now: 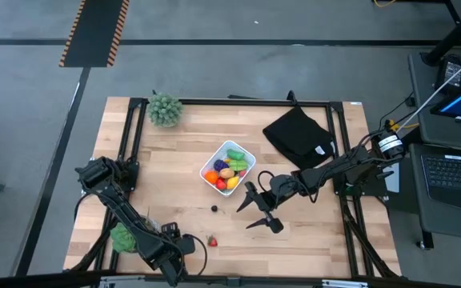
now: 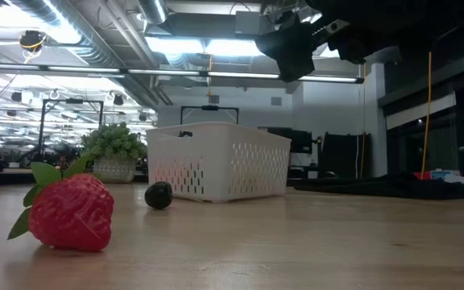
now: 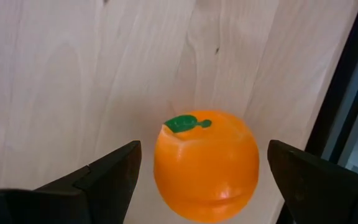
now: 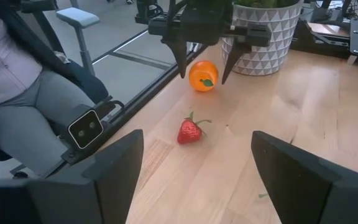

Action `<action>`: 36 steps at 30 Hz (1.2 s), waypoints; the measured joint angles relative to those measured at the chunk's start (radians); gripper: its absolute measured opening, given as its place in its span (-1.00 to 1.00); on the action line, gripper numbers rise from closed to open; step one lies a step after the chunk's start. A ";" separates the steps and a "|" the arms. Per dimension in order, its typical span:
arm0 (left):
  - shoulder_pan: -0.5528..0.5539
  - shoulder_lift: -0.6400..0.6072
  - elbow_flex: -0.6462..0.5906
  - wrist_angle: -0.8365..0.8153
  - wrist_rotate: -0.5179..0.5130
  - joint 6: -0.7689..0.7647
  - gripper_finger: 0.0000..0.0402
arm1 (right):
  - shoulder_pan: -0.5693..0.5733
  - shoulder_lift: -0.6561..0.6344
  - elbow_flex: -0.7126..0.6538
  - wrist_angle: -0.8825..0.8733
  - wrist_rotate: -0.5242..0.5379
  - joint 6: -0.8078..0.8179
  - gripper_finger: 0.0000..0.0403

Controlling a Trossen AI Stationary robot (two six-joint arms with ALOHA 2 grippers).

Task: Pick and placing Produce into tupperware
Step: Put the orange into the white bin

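Observation:
A toy orange with a green leaf rests on the wood near the table's near left corner. My left gripper points down over it, open, one finger on either side, not touching. The right wrist view shows the same pair. A toy strawberry lies on its side to the right of them. A small dark fruit lies closer to the white tupperware, which holds several coloured produce pieces. My right gripper hovers open right of the dark fruit, holding nothing.
A black cloth lies at the far right. One potted plant stands at the far left, another beside my left arm. A seated person is just beyond the table's edge, near the orange.

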 joint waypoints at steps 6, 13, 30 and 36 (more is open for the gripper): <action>0.000 0.000 -0.007 0.005 -0.017 0.000 0.67 | 0.000 0.000 0.000 0.000 0.000 0.000 0.49; 0.004 0.000 -0.053 0.048 0.008 0.000 0.57 | 0.000 0.000 0.000 0.000 0.000 0.000 0.49; 0.020 0.000 -0.053 0.049 0.024 0.000 0.19 | 0.000 0.000 0.000 0.000 0.000 0.023 0.49; 0.020 0.000 -0.053 0.049 0.024 0.010 0.19 | 0.000 0.000 0.000 0.000 0.000 0.023 0.49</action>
